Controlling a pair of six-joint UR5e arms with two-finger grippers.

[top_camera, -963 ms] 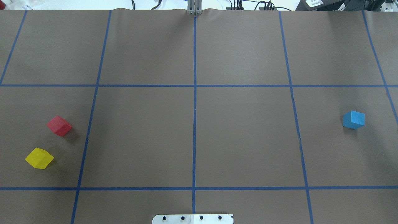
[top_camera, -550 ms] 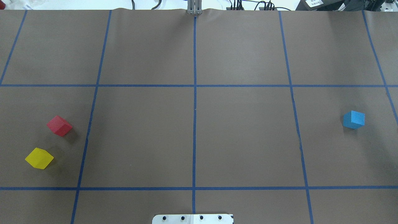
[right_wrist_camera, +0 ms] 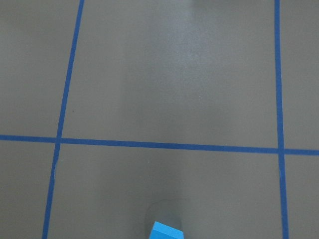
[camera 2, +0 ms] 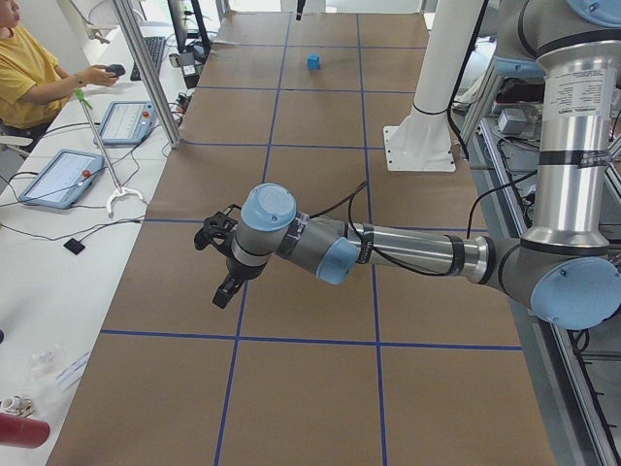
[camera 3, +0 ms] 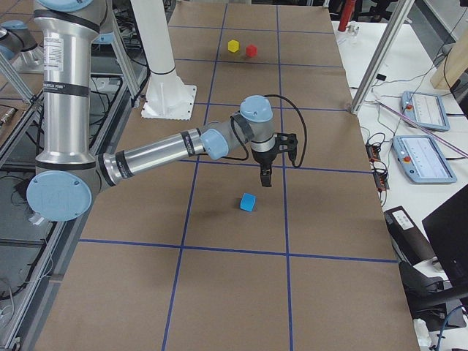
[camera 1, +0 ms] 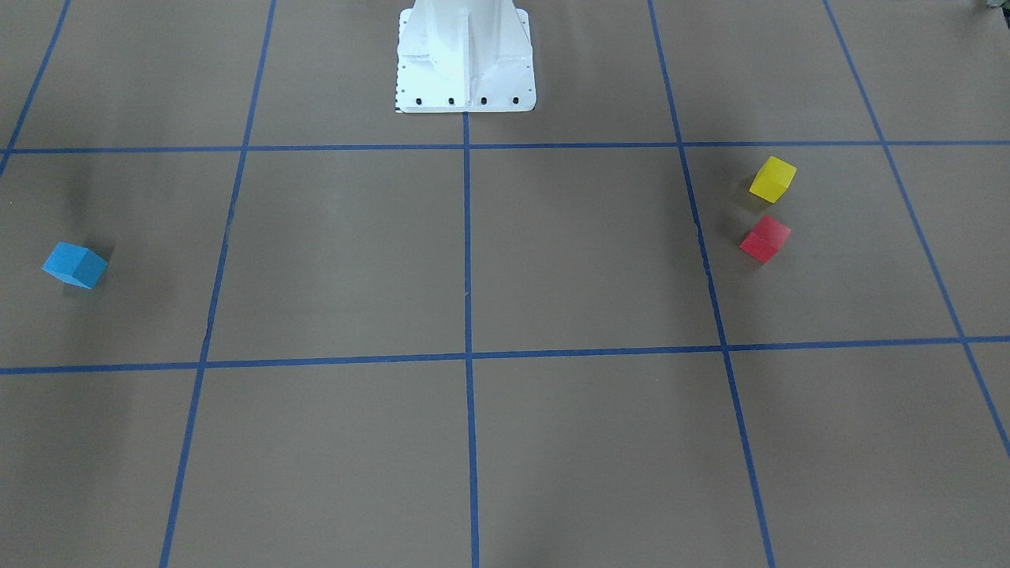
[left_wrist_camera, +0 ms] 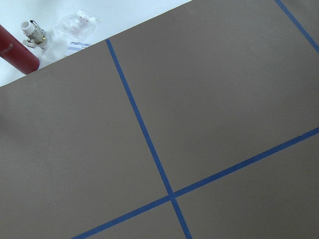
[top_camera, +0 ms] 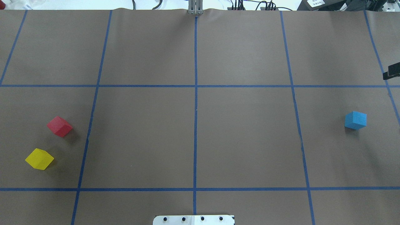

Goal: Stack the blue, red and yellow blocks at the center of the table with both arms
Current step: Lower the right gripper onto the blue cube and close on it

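Note:
The blue block (top_camera: 355, 120) sits at the table's right side; it also shows in the front view (camera 1: 75, 265) and at the right wrist view's bottom edge (right_wrist_camera: 165, 231). The red block (top_camera: 59, 126) and the yellow block (top_camera: 39, 159) lie close together at the left. My right gripper (camera 3: 265, 175) hovers above the table just beyond the blue block (camera 3: 248, 202); only a dark tip of it shows at the overhead view's right edge (top_camera: 392, 71). My left gripper (camera 2: 221, 286) hovers over the table's left end. I cannot tell whether either is open or shut.
The white robot base plate (top_camera: 193, 220) is at the near middle edge. Blue tape lines divide the brown table into squares. A red bottle (left_wrist_camera: 17, 52) and a plastic bag lie off the table's far edge, at the left corner. An operator (camera 2: 29, 78) sits beside the far side.
A dark tip of my right gripper has come into the overhead view at the right edge. The three blocks have not moved.

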